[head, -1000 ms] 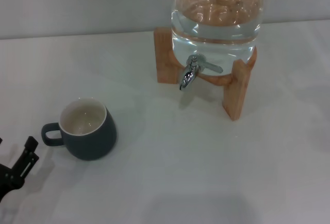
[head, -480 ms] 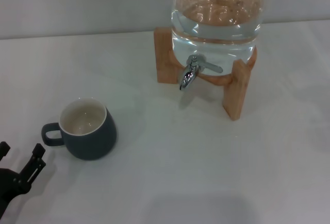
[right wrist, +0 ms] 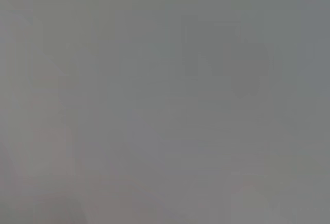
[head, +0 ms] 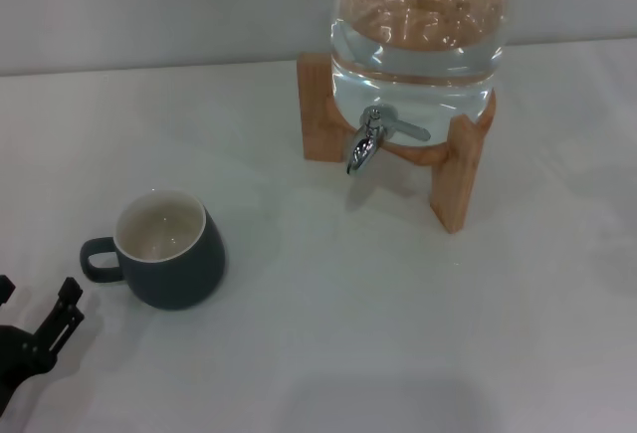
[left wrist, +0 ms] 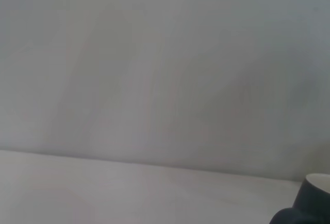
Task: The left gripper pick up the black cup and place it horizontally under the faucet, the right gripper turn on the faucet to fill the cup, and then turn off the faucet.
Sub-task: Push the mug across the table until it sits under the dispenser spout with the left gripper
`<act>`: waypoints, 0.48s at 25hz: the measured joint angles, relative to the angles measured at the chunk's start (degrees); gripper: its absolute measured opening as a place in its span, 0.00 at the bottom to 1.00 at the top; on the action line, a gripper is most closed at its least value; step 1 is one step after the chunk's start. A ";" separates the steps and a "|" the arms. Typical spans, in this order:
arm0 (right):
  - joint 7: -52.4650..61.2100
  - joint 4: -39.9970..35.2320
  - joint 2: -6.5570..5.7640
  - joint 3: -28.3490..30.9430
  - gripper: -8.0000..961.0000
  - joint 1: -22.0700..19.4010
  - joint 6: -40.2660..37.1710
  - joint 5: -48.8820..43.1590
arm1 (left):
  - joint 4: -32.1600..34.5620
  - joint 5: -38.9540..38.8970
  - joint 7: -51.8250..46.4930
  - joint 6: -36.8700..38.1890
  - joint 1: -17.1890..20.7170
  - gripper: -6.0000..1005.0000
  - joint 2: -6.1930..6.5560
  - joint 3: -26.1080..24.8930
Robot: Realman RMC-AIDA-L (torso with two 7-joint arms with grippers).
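1. Surface: white, carries everything.
2. Jug w/ water, on wooden stand, far side.
3. Cup: upright on surface, near-left, handle twd left edge; well apart from faucet.
4. Left end effector: near-left corner, just beside cup handle, not touching; fingers spread, holding nothing.

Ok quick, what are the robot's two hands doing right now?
Left end effector: open, holding nothing, at the near left edge beside the black cup.
Right end effector: not in view.
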 joint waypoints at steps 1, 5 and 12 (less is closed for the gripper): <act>0.00 0.00 0.02 0.04 0.88 -0.04 0.02 0.00 | 0.02 -0.01 0.01 0.00 -0.09 0.85 0.00 0.00; 0.00 0.00 0.05 0.11 0.88 -0.14 0.08 0.01 | 0.04 -0.05 0.04 0.01 -0.45 0.85 0.00 0.00; 0.00 0.00 0.03 0.12 0.88 0.02 0.10 0.01 | -0.04 0.11 0.04 -0.15 -0.86 0.85 0.00 0.07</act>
